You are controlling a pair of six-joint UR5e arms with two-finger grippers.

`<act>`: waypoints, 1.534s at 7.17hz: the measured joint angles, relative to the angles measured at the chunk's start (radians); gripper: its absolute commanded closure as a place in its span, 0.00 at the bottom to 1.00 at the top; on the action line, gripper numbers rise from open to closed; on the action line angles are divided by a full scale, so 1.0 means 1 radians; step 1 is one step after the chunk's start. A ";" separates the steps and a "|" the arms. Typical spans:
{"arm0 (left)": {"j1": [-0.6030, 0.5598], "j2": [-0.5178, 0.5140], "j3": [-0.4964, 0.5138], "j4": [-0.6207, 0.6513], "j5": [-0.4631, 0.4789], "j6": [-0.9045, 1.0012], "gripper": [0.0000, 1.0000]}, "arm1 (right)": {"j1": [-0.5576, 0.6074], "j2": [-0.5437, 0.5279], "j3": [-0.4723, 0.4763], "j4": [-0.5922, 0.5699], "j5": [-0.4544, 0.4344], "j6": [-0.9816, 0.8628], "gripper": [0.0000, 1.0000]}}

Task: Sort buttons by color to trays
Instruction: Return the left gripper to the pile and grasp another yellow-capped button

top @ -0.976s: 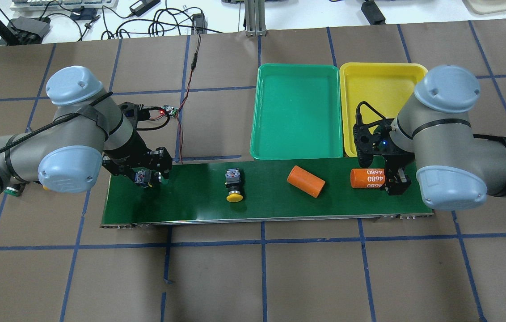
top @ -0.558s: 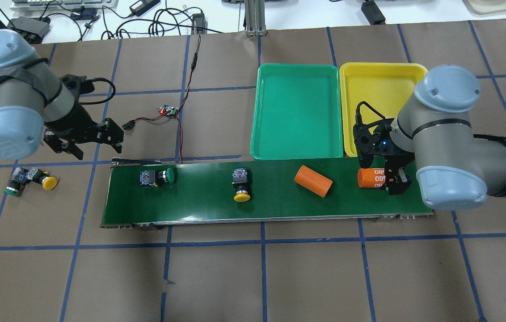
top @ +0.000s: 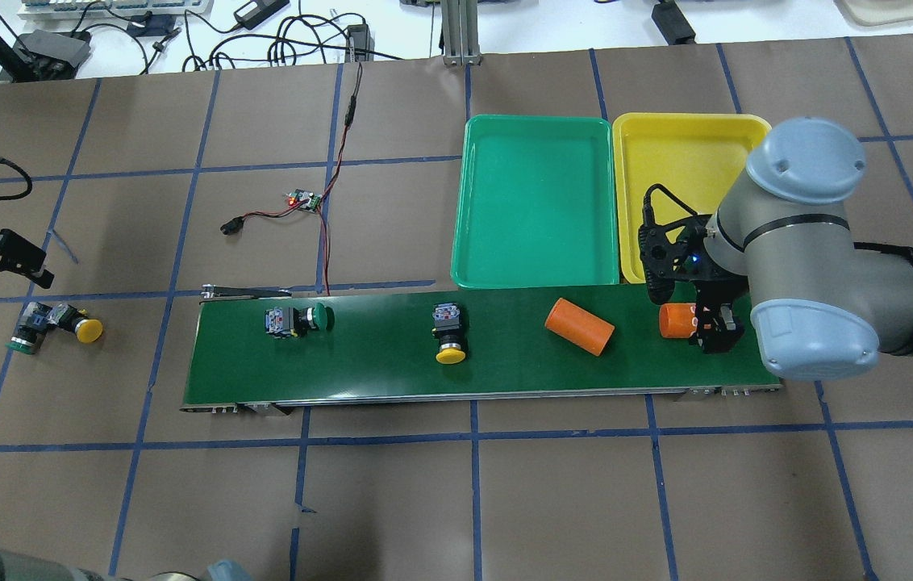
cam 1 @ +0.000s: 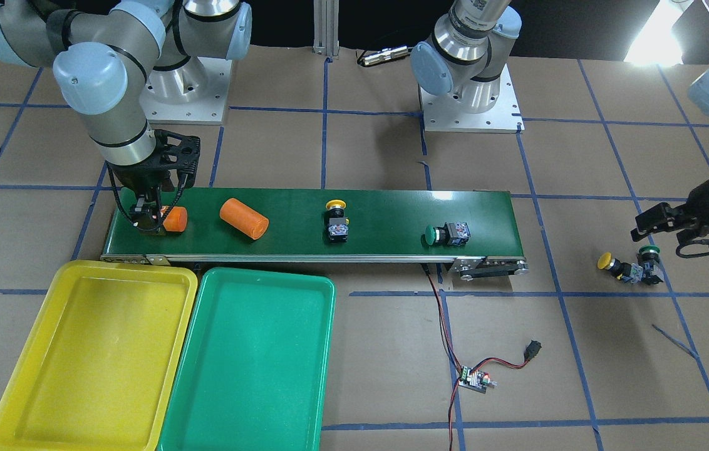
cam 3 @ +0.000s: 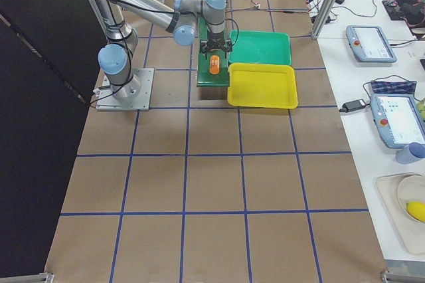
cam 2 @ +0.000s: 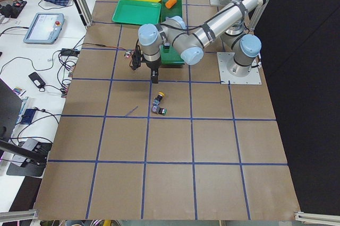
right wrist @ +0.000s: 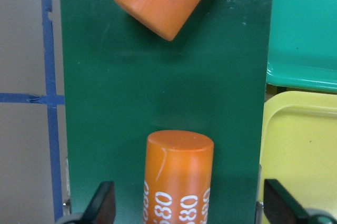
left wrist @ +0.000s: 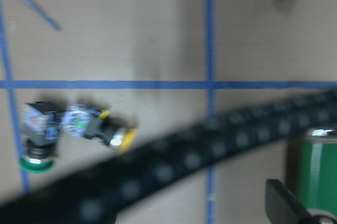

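green button, yellow button on belt; other pair off it; green tray beside yellow tray

Right arm: the grey tubular arm with pale-blue joint caps was bent at the elbow, its wrist turned straight down.
Right gripper: the black two-finger gripper pointed downward with its fingers spread wide.
Left arm: the matching grey arm stretched far outward, held low.
Left gripper: the black two-finger gripper pointed almost straight down, its fingers apart.

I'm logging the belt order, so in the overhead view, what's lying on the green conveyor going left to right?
green button → yellow button → plain orange cylinder → second orange cylinder
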 measured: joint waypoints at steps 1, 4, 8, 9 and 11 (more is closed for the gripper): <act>0.044 -0.057 0.029 0.015 -0.004 0.124 0.00 | 0.000 0.000 -0.001 0.001 0.000 0.000 0.00; 0.081 -0.164 0.011 0.133 -0.005 0.402 0.00 | 0.000 0.001 -0.002 0.002 0.001 0.000 0.00; 0.086 -0.212 0.003 0.149 -0.006 0.436 0.14 | 0.000 0.001 0.000 0.004 0.001 0.000 0.00; 0.086 -0.220 0.003 0.151 -0.008 0.432 0.24 | 0.000 0.001 0.000 0.005 0.002 0.001 0.00; 0.086 -0.230 0.003 0.157 -0.030 0.418 0.79 | 0.000 0.001 0.001 0.004 0.002 0.001 0.00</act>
